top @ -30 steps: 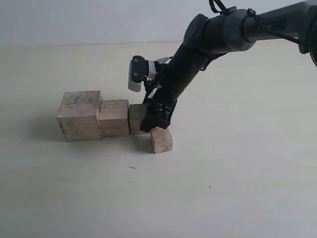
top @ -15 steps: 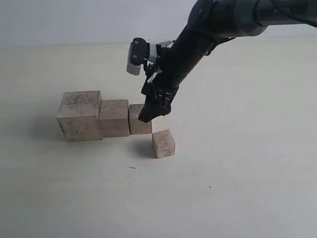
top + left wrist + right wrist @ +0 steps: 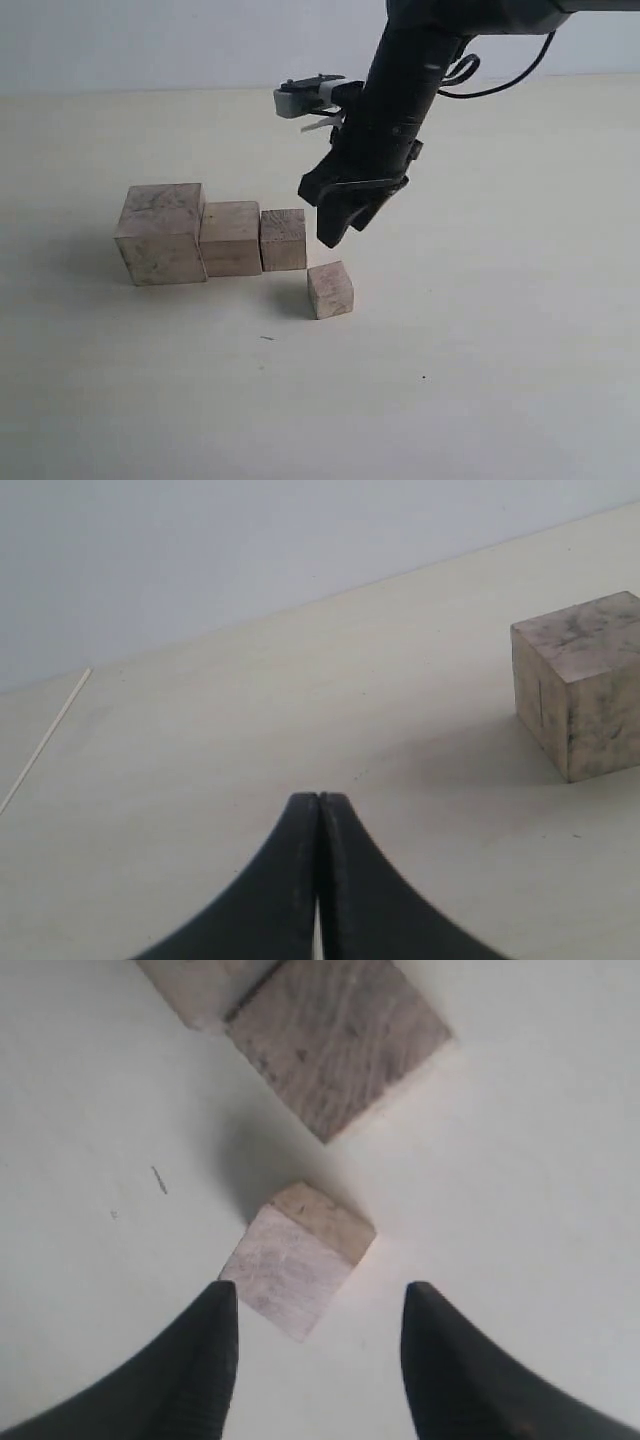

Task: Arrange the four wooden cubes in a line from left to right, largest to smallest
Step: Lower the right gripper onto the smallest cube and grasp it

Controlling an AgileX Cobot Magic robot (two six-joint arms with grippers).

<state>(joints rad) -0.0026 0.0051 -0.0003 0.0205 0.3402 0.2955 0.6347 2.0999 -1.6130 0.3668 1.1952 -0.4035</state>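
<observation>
Three wooden cubes stand touching in a row in the exterior view: the largest, mottled cube [image 3: 161, 233] at the left, a medium cube [image 3: 231, 238] beside it, then a smaller cube [image 3: 283, 239]. The smallest cube [image 3: 330, 289] sits apart, slightly right of and nearer than the row's end, turned at an angle. My right gripper [image 3: 338, 231] hangs open just above it, holding nothing; its wrist view shows the smallest cube [image 3: 298, 1260] beyond the fingertips. My left gripper [image 3: 320, 798] is shut and empty, with the largest cube [image 3: 583, 683] ahead of it.
The cubes rest on a pale tabletop [image 3: 480, 350] that runs back to a light wall. The right arm [image 3: 405, 80] reaches in from the upper right over the row's end. A small dark speck [image 3: 266, 338] lies near the front.
My right gripper has risen off the table and swung right, turning more upright. The small cube stays beside the row's right end.
</observation>
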